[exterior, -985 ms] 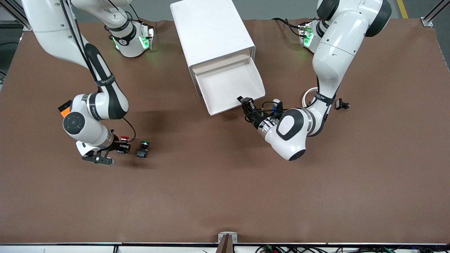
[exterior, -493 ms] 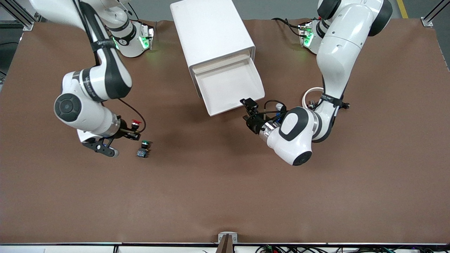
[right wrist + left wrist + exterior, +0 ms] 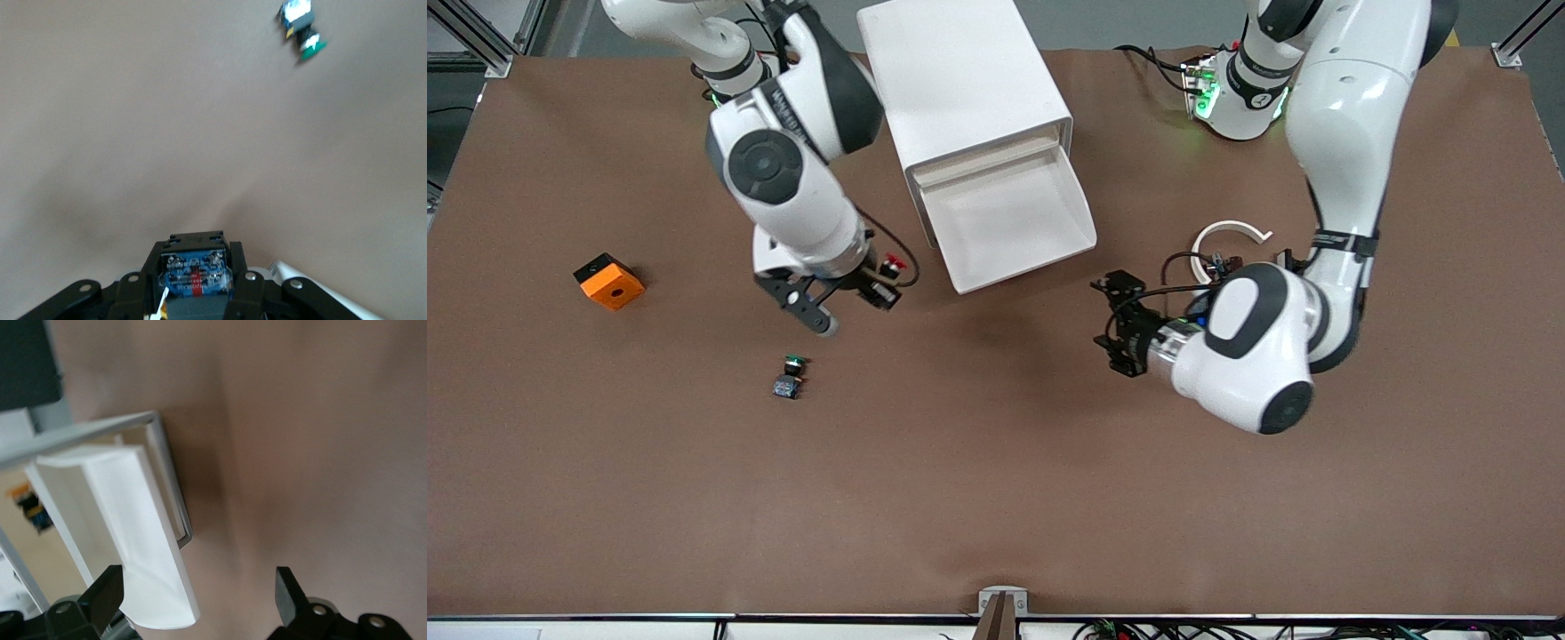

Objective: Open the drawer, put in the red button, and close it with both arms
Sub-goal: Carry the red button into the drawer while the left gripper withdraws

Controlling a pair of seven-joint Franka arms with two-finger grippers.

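Gripping the tiny red-capped push button [image 3: 890,264] with its black and grey-blue body, the right gripper [image 3: 879,289] is clamped shut on it in the air, over the brown table [image 3: 996,498] just beside the front corner of the open drawer [image 3: 1009,218]. In the right wrist view the button's blue underside [image 3: 195,279] sits between the fingers.

One wide shallow white drawer stands pulled out of the one white boxy cabinet [image 3: 960,76]; a small orange-capped button lies inside. There are three buttons: the red one held, the orange-capped one in the drawer, and a green-capped one [image 3: 790,376] lying on the table nearer the front camera. One orange block [image 3: 609,281] lies toward the right arm's end, and one white open ring [image 3: 1230,240] by the left arm.

A second ago the right gripper was low beside the green button; it has since risen and carried the red button to the drawer, uncovering the orange block. The left gripper [image 3: 1125,324], then at the drawer's front edge, has drawn back over bare table, its fingers [image 3: 291,595] now spread wide and holding nothing.

The writing on the arm bands cannot be read.
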